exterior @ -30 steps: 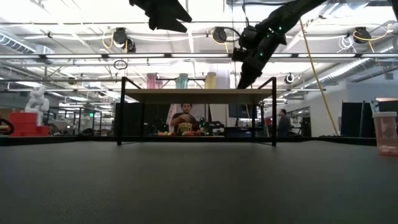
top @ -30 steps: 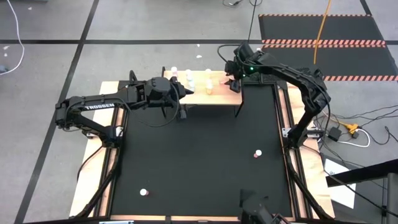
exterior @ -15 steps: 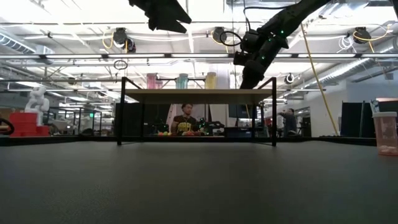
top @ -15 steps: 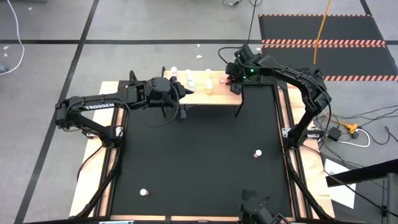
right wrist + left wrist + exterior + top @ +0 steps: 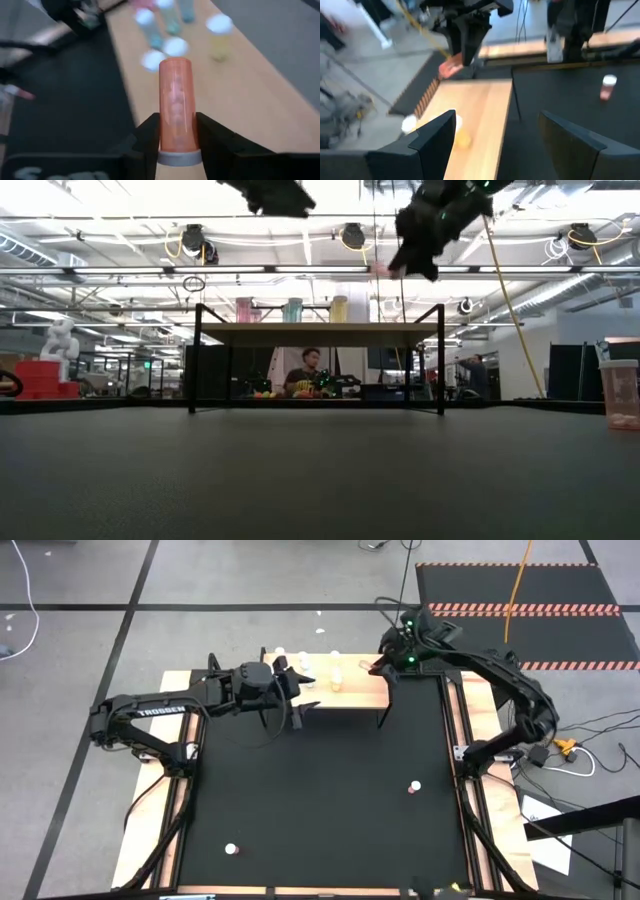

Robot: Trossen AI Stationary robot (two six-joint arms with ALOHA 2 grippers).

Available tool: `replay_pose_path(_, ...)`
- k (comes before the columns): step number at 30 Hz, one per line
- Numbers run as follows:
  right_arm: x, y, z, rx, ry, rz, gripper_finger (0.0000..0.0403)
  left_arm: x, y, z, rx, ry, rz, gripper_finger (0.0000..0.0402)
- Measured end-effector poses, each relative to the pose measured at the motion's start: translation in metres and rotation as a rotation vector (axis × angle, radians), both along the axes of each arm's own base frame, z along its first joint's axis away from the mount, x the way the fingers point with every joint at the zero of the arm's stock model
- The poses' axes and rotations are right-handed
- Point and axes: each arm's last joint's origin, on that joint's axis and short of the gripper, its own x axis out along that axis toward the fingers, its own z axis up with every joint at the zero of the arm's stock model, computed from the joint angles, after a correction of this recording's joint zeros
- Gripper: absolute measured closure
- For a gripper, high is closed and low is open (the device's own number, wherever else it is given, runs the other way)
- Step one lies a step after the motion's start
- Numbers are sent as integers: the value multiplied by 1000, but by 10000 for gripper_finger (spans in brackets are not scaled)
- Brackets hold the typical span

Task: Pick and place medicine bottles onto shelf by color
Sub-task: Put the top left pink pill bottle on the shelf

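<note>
- Right gripper (image 5: 176, 131) raised above the shelf's (image 5: 350, 696) right end, at about 1 o'clock on the desk (image 5: 320, 790) in the high view; fingers (image 5: 148, 135) pinching an orange medicine bottle (image 5: 175, 111) near its white cap, body pointing away from the wrist.
- Same orange bottle seen from the left wrist view as a pinkish-orange blur hanging under the right arm's dark fingers, above the far end of the light-wood board.
- Left gripper (image 5: 303, 690) hovering at the shelf's left end, about 11 o'clock on the desk; fingers (image 5: 432, 142) spread wide, nothing between them.
- Shelf standing at 12 o'clock along the desk's far edge, light-wood top on thin black legs.
- On the shelf: a cluster of upright white-capped bottles; pink (image 5: 243, 310), pale blue (image 5: 291, 310) and yellow (image 5: 339, 309) bodies side by side in the low view, grouped on the left and middle of the board, well apart from the held bottle.
- Yellow bottle (image 5: 219, 37) standing apart from the blue ones (image 5: 148, 27) in the right wrist view; exact count blurred, cannot tell.
- Two loose bottles on the black desk surface: one (image 5: 414, 786) at about 4 o'clock, one (image 5: 231, 849) at about 7 o'clock; colours too small to tell from above.
- In the low view, people (image 5: 309, 372) in the room beyond the shelf.
</note>
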Motion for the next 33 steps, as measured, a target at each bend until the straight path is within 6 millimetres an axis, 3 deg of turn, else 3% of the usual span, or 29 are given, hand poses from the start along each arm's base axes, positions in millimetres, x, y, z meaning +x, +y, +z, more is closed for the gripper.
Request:
replay_pose_path(9, 2, 57, 37, 70, -113, 43, 301, 39, -15, -4, 88, -183, -72, 119)
replay_pose_path(16, 14, 93, 45, 170, -130, 100, 302, 43, -31, -6, 238, -136, -94, 119)
replay_pose_path(23, 29, 114, 43, 258, -123, 134, 300, 50, -45, -10, 458, -74, -203, 119)
replay_pose_path(33, 54, 129, 34, 306, -120, 181, 299, 63, -51, -31, 424, -15, -219, 119)
